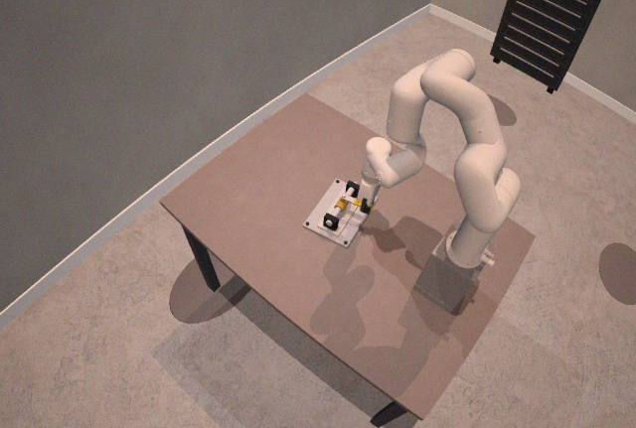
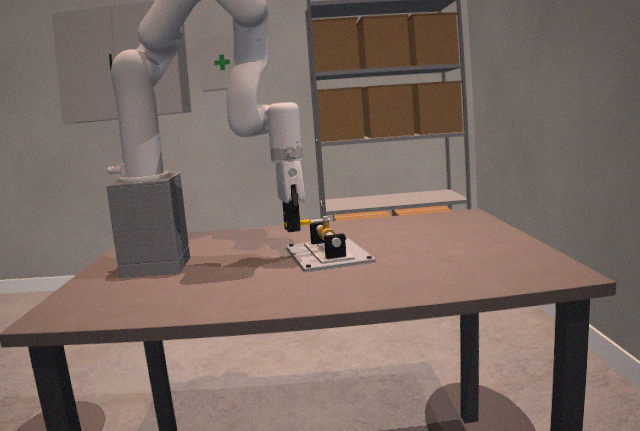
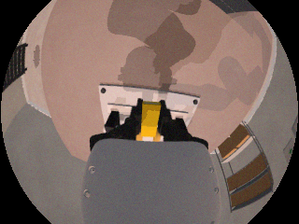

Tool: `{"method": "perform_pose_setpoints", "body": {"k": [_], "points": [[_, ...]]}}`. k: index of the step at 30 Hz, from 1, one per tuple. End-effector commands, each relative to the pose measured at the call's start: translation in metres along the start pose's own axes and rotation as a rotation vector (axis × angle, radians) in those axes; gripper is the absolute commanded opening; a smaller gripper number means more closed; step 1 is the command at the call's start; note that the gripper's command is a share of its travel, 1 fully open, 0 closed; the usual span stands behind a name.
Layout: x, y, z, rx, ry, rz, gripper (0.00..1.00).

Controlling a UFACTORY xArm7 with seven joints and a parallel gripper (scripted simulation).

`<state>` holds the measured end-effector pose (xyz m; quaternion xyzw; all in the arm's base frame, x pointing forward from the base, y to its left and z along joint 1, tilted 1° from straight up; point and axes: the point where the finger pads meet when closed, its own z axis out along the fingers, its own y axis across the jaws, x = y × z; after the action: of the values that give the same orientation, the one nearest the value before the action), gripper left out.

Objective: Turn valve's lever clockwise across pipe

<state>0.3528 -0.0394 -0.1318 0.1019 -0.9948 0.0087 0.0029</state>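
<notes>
The valve (image 1: 339, 206) sits on a white baseplate (image 1: 337, 214) near the table's middle, its pipe held by two black clamps. It also shows in the exterior view (image 2: 326, 234). The yellow lever (image 1: 358, 204) reaches from the stem out to the side, roughly across the pipe, toward the arm. My gripper (image 1: 365, 205) points straight down and is shut on the lever's outer end; this also shows in the exterior view (image 2: 292, 223). In the wrist view the yellow lever (image 3: 149, 122) lies between the black fingers, over the baseplate (image 3: 149, 101).
The arm's grey pedestal (image 2: 147, 223) stands on the table to the left of the valve. A shelf with brown boxes (image 2: 387, 77) stands behind the table. A black drawer cabinet (image 1: 552, 13) stands in the room's far corner.
</notes>
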Motion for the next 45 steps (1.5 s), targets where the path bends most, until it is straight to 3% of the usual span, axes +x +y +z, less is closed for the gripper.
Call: {"method": "perform_pose_setpoints", "body": {"k": [1, 2, 3, 45], "points": [[-0.0016, 0.0001, -0.0011, 0.0, -0.004, 0.003, 0.0], [-0.0016, 0.0001, -0.0011, 0.0, -0.004, 0.003, 0.0], [-0.0016, 0.0001, -0.0011, 0.0, -0.004, 0.003, 0.68], [-0.0016, 0.0001, -0.0011, 0.0, -0.004, 0.003, 0.68]]}}
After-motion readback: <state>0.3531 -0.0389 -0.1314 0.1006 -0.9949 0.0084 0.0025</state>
